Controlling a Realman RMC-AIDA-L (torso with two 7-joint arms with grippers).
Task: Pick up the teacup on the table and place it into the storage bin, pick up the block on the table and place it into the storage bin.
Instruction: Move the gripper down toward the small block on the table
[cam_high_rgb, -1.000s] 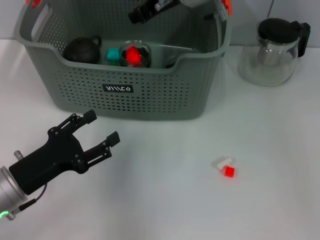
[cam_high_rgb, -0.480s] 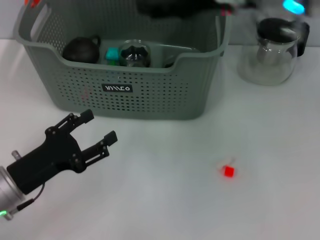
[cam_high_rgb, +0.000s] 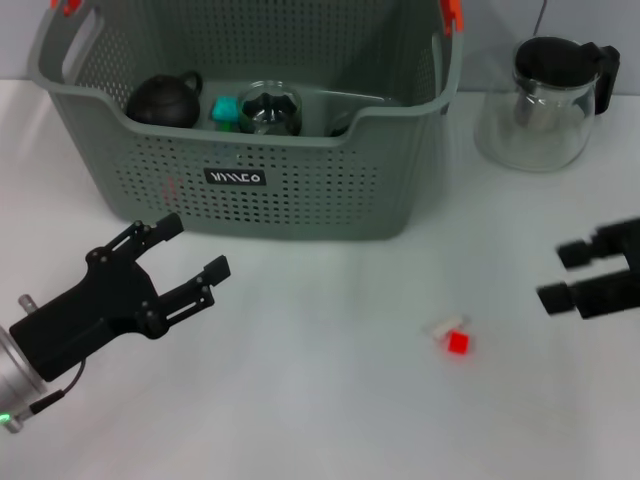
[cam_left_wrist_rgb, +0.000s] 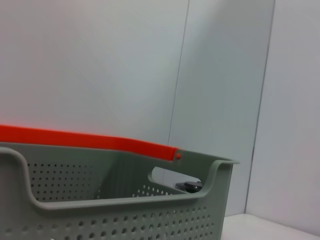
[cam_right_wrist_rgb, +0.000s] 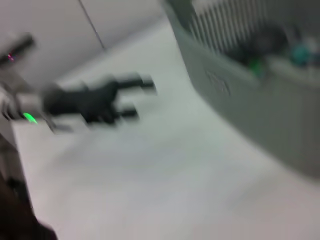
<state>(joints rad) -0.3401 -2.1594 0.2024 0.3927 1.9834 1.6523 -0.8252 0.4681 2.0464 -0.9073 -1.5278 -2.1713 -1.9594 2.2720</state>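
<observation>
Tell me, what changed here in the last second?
The right gripper left its spot above the storage bin and moved sideways over the table's right side, open and empty. The left gripper, glass teapot and red block stayed put.

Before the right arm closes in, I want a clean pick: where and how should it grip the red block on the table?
Grip the red block across its two flat side faces, coming straight down from above. It sits low on the table with a small white piece against it, so a sideways approach risks nudging both. The right gripper, open, is nearest.
</observation>
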